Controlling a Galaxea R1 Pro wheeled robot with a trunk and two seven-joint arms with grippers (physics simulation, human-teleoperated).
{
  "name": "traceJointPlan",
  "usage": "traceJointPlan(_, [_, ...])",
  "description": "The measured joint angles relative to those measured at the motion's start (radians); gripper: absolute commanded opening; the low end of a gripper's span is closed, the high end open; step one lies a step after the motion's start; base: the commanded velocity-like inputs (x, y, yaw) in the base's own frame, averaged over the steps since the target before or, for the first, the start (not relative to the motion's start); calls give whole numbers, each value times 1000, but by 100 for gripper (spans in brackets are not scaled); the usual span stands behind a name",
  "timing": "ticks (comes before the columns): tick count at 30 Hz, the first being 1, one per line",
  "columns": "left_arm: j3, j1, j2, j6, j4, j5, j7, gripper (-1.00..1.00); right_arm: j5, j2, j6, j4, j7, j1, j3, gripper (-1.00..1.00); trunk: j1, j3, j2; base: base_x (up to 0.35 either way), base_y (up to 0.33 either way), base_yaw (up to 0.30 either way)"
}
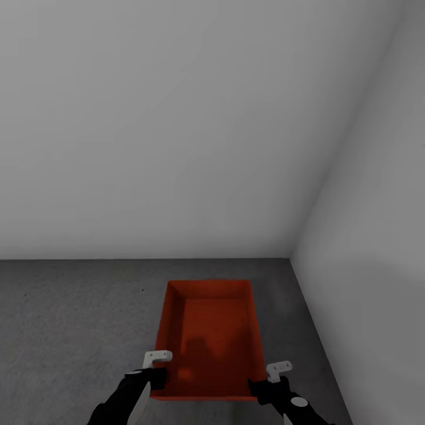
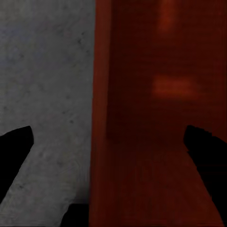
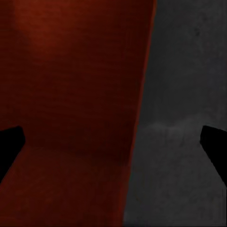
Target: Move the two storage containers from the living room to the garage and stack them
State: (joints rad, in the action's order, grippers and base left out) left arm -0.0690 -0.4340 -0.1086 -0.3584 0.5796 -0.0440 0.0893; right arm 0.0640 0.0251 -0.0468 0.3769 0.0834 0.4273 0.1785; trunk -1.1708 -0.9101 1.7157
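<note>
One rust-red open-top storage container [image 1: 209,336] lies low over the dark grey concrete floor [image 1: 77,319] of the garage, near the corner of two white walls. I cannot tell whether it rests on the floor. My left gripper [image 1: 154,378] is at its near left corner and my right gripper [image 1: 273,382] at its near right corner. In the left wrist view the left gripper [image 2: 109,142] is open, its fingers wide apart astride the container's side wall [image 2: 101,118]. The right gripper [image 3: 111,142] is likewise open across the other wall [image 3: 139,118].
A white-grey wall [image 1: 177,130] runs across ahead, and a second wall [image 1: 378,236] closes the right side, meeting it in a corner just beyond the container. Bare concrete stretches away to the left.
</note>
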Motion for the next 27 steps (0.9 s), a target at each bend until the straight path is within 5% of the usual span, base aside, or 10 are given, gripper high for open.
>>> traceJointPlan(27, [2,0,-1,-1,2,3,-1,100,0,0,1,0,0,0,0,100,8,6,-14,-12,0,0])
